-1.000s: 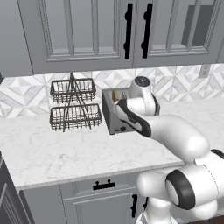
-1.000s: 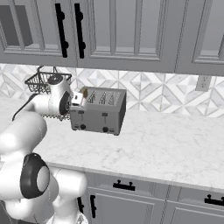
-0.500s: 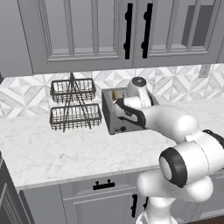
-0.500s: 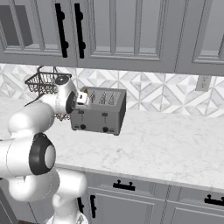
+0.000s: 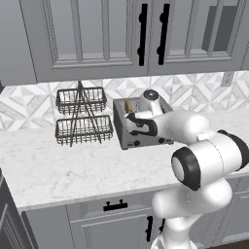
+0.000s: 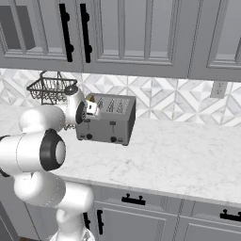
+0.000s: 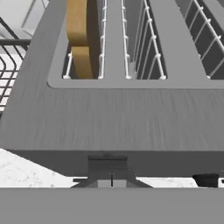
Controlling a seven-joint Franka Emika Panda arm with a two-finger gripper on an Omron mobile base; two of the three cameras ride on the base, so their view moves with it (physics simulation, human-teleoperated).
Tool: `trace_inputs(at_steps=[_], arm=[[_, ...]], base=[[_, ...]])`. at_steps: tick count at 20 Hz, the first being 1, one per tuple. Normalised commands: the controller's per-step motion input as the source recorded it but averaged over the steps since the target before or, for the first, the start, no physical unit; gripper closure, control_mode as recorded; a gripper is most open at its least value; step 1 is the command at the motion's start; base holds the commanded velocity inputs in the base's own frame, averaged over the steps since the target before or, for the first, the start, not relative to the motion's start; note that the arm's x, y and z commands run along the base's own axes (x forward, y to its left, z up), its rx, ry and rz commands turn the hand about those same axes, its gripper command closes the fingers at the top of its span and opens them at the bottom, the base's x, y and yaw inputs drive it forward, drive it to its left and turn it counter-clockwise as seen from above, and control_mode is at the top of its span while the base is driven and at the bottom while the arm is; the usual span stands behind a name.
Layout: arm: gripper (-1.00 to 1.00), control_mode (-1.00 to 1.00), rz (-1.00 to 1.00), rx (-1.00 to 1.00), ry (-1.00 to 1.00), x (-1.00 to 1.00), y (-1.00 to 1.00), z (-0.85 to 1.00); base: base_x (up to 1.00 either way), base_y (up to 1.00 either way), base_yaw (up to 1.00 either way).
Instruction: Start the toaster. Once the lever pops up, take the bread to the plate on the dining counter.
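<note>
Grey cabinets hang above a white marble bench (image 5: 73, 170) backed by patterned tiles. On it we find the toaster (image 5: 141, 126), with a wire rack (image 5: 82, 119) just to its left. The bread (image 7: 81, 37) stands upright in the leftmost slot, its tan top showing above the toaster's edge.

We judge the first step to be in hand: starting the toaster. In the hand view the end effector (image 7: 111, 181) sits directly over a dark lever (image 7: 107, 165) on the front face, tips at or touching it. The fingers appear nearly together with nothing between them, though we cannot tell the gap for certain.

The next move calls for a straight downward press on the lever, kept clear of the knob (image 7: 205, 179) alongside.

The arm reaches forward from the base, elbow bent, wrist turned down over the toaster's front edge.
</note>
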Motion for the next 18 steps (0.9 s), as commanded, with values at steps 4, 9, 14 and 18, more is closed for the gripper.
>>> trace_inputs(at_steps=[4,9,14,18], arm=[[1.0,-1.0,-0.01,0.0,-0.01,0.23,0.0,-0.11],[1.0,-1.0,0.0,0.0,-0.02,0.12,0.0,-0.1],[1.0,-1.0,0.0,0.0,0.0,0.03,0.0,-0.28],[1.0,-1.0,0.0,0.0,0.03,0.0,0.0,-0.43]], base=[[0.0,0.0,0.0],[0.0,0.0,0.0],[0.0,0.0,0.0],[0.0,0.0,0.0]])
